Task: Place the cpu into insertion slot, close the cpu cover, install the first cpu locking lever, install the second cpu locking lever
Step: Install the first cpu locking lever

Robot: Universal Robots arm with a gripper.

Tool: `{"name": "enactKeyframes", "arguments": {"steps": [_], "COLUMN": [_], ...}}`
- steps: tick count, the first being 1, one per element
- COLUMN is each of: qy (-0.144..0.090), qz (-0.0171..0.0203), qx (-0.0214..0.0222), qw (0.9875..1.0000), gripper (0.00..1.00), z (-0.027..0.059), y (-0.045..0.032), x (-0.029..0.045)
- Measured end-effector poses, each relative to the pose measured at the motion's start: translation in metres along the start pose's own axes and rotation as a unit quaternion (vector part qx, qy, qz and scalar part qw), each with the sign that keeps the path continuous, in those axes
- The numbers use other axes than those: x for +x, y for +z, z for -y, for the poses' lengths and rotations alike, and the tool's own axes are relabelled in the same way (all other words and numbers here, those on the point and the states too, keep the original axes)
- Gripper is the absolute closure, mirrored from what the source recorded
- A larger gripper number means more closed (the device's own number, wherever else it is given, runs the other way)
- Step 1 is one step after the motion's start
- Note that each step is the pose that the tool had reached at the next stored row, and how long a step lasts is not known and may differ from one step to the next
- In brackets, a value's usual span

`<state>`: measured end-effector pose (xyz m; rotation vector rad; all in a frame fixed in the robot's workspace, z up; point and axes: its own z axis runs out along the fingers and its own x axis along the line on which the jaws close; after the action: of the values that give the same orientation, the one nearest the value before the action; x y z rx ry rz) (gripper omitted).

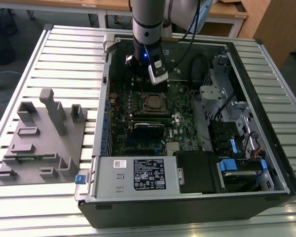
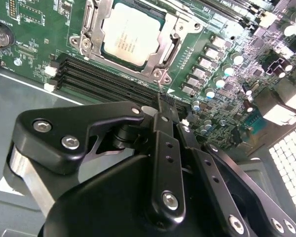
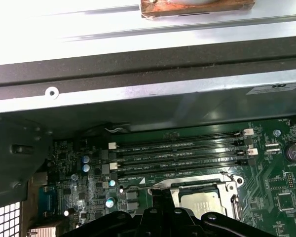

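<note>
Exterior view: the hand point(image 1: 139, 70) hangs just far of the cpu point(image 1: 153, 102) on the green board point(image 1: 183, 129).

Second wrist view: the black fingers are clenched, their tip at a thin wire lever point(image 2: 161, 87). The silvery cover point(image 2: 170, 47) frames the dull square cpu. The springy lever could slip off smooth metal.

First wrist view: the chip's matte top lies flat.

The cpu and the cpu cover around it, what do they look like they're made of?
The cpu: top looks like matte silvery metal, with a soft even sheen. The cpu cover: probably thin stamped sheet metal, brighter, with sharp highlights along its bent edges. Which alloys, I cannot tell.
</note>
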<state>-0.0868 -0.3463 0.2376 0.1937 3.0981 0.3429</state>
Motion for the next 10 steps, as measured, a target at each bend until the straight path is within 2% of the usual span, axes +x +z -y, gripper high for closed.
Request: {"name": "enactKeyframes", "arguments": {"steps": [7, 10], "qy": [0.000, 0.000], "qz": [0.0002, 0.0017], "qx": [-0.0002, -0.0003], "qw": [1.0000, 1.0000], "gripper": [0.90, 0.90], "z": [-0.0011, -0.0005], "y": [-0.0045, -0.0048], "x": [0.0002, 0.0036]}}
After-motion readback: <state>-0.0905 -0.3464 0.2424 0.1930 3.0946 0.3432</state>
